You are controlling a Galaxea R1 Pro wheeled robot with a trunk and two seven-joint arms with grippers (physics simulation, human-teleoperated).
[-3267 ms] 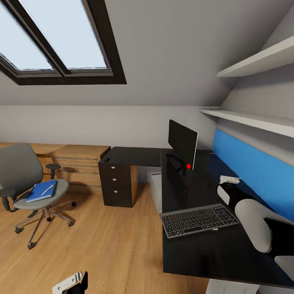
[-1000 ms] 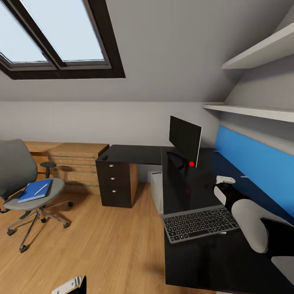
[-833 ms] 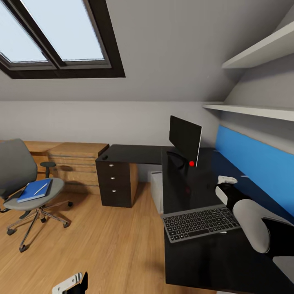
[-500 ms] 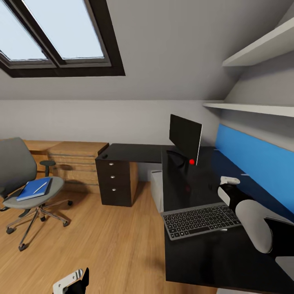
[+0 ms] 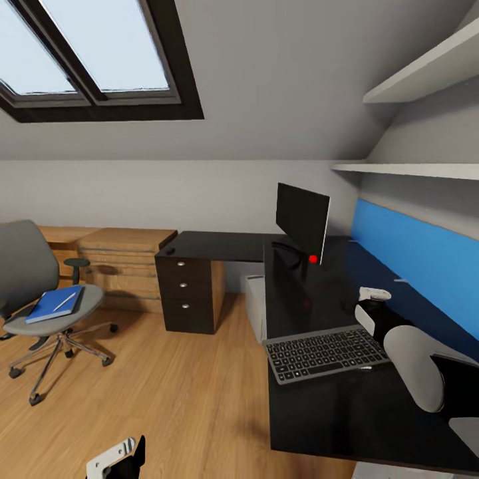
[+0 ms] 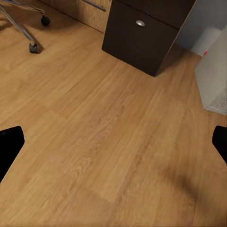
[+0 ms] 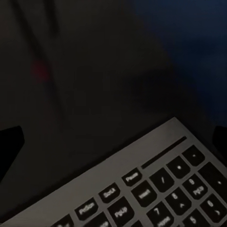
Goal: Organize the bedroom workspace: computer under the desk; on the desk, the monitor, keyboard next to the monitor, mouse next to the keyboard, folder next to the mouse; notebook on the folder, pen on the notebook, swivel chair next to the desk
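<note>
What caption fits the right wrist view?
Right fingers spread wide above the keyboard on the black desk.

Keyboard point(image 7: 156, 189) corner lies on glossy black desk point(image 7: 94, 85); dark fingertips point(image 7: 9, 146) spread wide at both edges.

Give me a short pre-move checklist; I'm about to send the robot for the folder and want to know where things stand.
1. Monitor on the desk: ok.
2. Keyboard on the desk, in front of the monitor: ok.
3. Mouse next to the keyboard: not ok; a small dark object lies at the desk's far corner.
4. Folder on the desk: not ok; it lies on the swivel chair.
5. Right tool free: ok; fingers apart above the keyboard, holding nothing.
6. Left tool free: ok; open over the wood floor.
</note>
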